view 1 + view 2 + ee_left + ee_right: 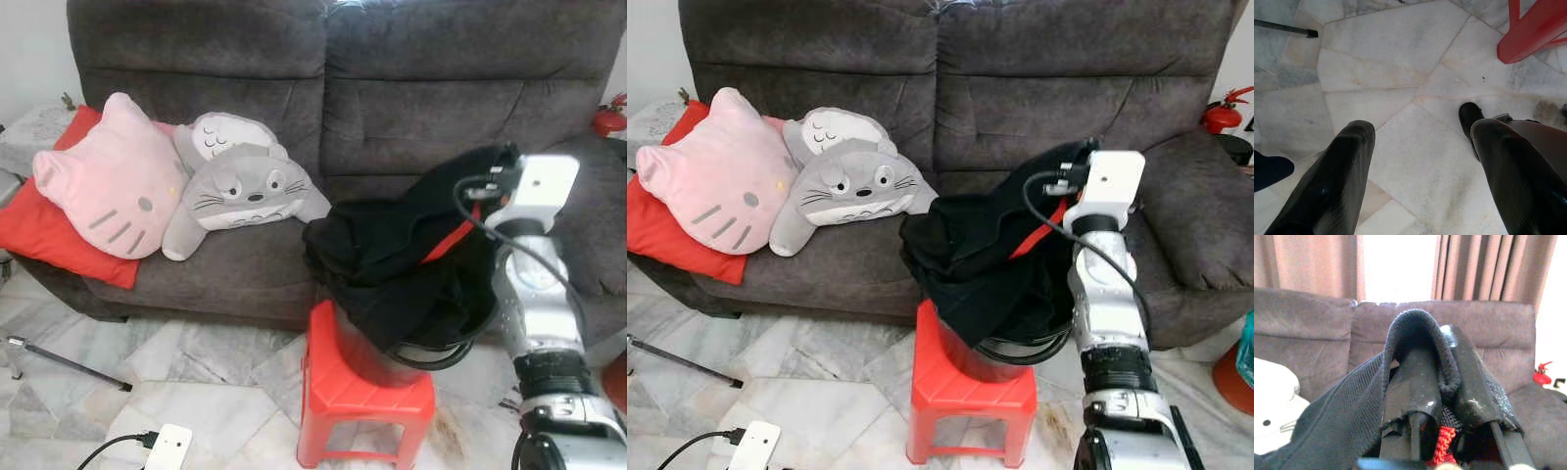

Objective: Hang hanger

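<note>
Room: grey marble floor (235, 372) is stretching in front of a dark grey sofa (411, 88), with brown curtains (1484, 269) showing behind it in the right wrist view.
Sofa load: a pink cat cushion (110, 181) is leaning on a red pillow (39, 230), and a grey plush (245, 191) is lying just beside them on the seat.
Stool: a red plastic stool (358, 397) is standing on the floor right before the sofa, with a dark bucket (970, 360) sitting on top of it.
Garment: a black garment (392, 264) is spilling out of the bucket and rising toward the right arm; a red strip (453, 235) is showing within its folds, and I cannot tell whether it belongs to a hanger.
Right gripper: the right gripper (1442, 382) is being held up over the stool, its fingers (1469, 387) pinching narrowly on a fold of the black garment, which is draping over the fingertips.
Left gripper: the left gripper (1420, 161) is hanging low over the floor, its fingers (1337, 171) spreading wide with nothing between them.
Floor items: a thin dark rod (69, 362) is lying to the left of the stool.
</note>
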